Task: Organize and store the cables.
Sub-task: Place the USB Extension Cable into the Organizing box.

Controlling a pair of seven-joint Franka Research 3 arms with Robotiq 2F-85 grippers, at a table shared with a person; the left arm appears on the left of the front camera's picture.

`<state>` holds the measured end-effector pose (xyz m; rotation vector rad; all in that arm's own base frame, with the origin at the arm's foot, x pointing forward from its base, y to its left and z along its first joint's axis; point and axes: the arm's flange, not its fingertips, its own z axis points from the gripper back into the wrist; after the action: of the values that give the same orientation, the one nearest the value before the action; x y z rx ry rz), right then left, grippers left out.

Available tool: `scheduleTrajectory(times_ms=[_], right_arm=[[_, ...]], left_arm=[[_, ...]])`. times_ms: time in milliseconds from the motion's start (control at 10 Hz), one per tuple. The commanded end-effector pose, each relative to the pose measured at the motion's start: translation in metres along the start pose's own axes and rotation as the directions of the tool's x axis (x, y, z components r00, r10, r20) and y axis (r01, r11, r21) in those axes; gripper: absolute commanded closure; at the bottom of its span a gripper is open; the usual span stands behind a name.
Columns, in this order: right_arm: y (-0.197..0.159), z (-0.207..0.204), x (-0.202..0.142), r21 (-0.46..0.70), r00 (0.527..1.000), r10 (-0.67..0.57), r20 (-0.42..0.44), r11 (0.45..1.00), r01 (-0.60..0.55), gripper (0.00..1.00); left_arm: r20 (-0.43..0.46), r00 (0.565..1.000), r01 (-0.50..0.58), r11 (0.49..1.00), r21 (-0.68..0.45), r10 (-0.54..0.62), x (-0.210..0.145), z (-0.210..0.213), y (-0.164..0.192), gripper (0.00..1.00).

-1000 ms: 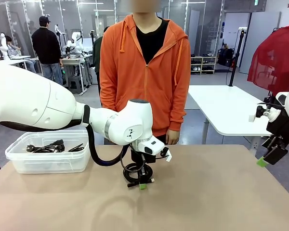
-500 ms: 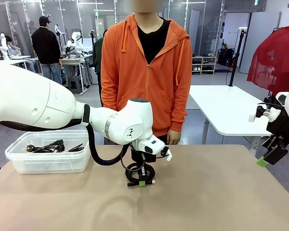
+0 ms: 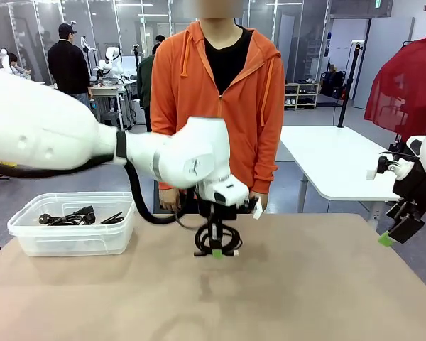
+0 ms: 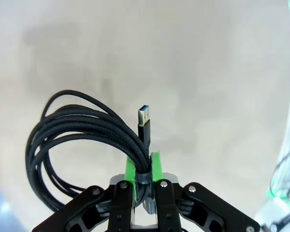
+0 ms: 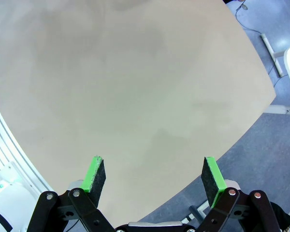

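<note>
**A:** What does the front camera show?

**B:** The left gripper hangs above the middle of the tan table, clamped on a coil of black cable that dangles clear of the surface. A clear plastic bin sits near the table's left end, with more black cables inside. A person in an orange hoodie stands at the far side. The right gripper hangs off the table's right edge.

**A:** And the left wrist camera?

**B:** Green fingertips pinch the coil's bundled strands. The loops sag to one side, and a metal plug points straight out along the fingers.

**A:** The right wrist camera?

**B:** Its jaws stand wide apart, holding nothing, over bare table near the edge.

**A:** So where must the coil go?

**B:** My judgement: the bin lies well to the left of the held coil, on the left arm's own side, so that arm is better placed to carry it over and drop it in.
</note>
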<state>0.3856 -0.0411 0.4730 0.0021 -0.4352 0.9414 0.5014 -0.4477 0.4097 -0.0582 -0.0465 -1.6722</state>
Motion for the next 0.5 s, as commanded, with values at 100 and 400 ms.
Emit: scheduleTrajectory(times_ms=[100,400], right_arm=[[-0.003,0.0,0.003,0.001,1.0,-0.007,-0.008,1.0,0.007,0.0],[-0.003,0.0,0.003,0.001,1.0,-0.007,-0.008,1.0,0.007,0.0]], left_arm=[[-0.045,0.997,0.064,0.998,0.028,-0.063,-0.023,0.056,-0.015,1.0],[-0.053,0.998,-0.024,0.991,0.131,0.031,-0.062,0.09,-0.025,1.0]])
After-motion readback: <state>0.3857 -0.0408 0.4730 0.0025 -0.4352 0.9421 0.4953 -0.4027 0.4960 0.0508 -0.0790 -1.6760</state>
